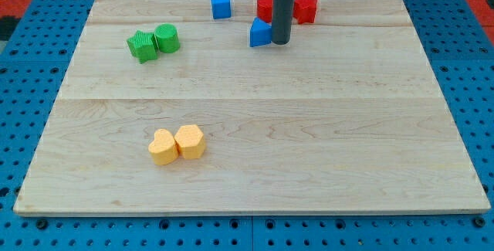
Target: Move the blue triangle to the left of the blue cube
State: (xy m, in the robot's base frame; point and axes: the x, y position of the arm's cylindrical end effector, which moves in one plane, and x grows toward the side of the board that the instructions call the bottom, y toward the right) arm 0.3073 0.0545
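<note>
The blue triangle [259,32] lies near the view's top centre of the wooden board [255,127]. The blue cube [221,5] sits up and to the left of it, close to the board's top edge. My tip [280,42] stands right beside the blue triangle, touching or nearly touching its right side. The rod rises out of the view's top.
Two red blocks, one round [265,7] and one star-shaped [306,8], sit behind the rod at the top. A green star [142,46] and green cylinder [167,39] sit at the left. A yellow heart and a yellow hexagon lie lower left.
</note>
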